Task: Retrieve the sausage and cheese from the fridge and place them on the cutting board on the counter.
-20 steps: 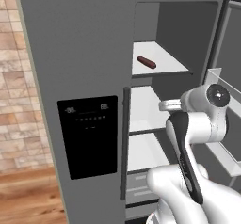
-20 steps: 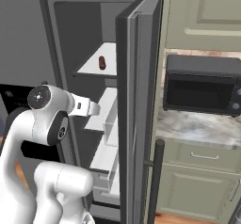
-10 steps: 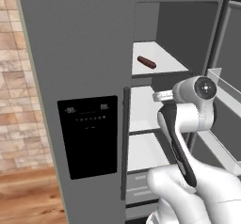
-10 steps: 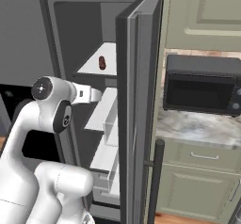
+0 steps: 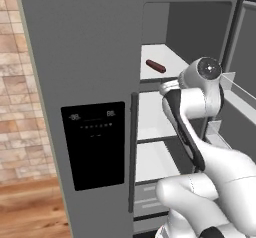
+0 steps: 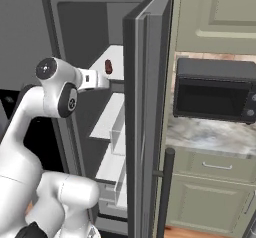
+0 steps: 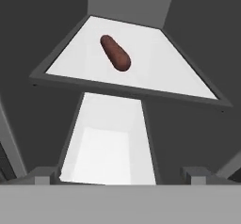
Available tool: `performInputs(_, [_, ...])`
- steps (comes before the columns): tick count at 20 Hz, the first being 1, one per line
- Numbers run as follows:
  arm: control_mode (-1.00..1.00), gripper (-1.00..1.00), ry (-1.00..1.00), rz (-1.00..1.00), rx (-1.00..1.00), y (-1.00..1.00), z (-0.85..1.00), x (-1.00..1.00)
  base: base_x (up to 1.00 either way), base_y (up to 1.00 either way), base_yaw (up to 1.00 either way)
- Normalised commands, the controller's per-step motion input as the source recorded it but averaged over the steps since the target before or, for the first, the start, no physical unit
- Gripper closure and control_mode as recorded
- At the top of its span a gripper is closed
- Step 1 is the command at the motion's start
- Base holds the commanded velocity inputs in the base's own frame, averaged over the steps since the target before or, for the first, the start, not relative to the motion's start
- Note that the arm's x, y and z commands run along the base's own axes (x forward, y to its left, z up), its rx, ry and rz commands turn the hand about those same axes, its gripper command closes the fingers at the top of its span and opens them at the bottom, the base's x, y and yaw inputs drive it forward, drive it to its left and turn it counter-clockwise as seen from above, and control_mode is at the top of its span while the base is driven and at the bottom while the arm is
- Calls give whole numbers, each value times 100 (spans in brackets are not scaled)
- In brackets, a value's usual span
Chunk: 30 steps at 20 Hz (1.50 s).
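The sausage (image 5: 155, 66) lies alone on the upper white shelf (image 5: 170, 57) inside the fridge (image 5: 90, 82), at an angle to the shelf's front edge and well clear of it. From my hand camera the sausage (image 7: 115, 53) sits toward the left half of that shelf (image 7: 155, 68), with bare white surface all round it. From the right side it (image 6: 108, 67) shows as a small dark reddish spot just past the edge of the open door (image 6: 145, 112).

Below the sausage's shelf come two more white shelves, and lower still a drawer front (image 5: 150, 202). The fridge's left door is closed, carrying the black dispenser panel (image 5: 95, 144) and a dark vertical handle (image 5: 133, 152).

My end effector (image 6: 102, 79) is at the fridge opening, in front of and slightly below the sausage's shelf, pointing in toward it. Its fingers are spread as wide as they go and hold nothing; it is not touching the sausage.

Right of the fridge, past the open door, a black microwave (image 6: 215, 94) stands on the marbled desk (image 6: 210, 137) above pale green cabinets (image 6: 210, 192).
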Motion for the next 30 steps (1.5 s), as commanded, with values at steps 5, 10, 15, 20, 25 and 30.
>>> performInputs(5, [-100, -100, 2, 12, 0, 0, 28, 36, 0, 0, 0])
performInputs(10, [-100, -100, 6, 7, 0, 0, 17, 37, 0, 0, 0])
performInputs(15, [-100, -100, 1, 4, 0, 0, 1, 45, 0, 0, 0])
performInputs(20, [-100, -100, 2, 0, 1, -3, -1, 54, 0, 0, 0])
performInputs(25, [-100, -100, 4, 0, 5, -14, 0, 54, 0, 0, 0])
performInputs(30, [-100, -100, 11, 1, 8, -20, -3, 54, 0, 0, 0])
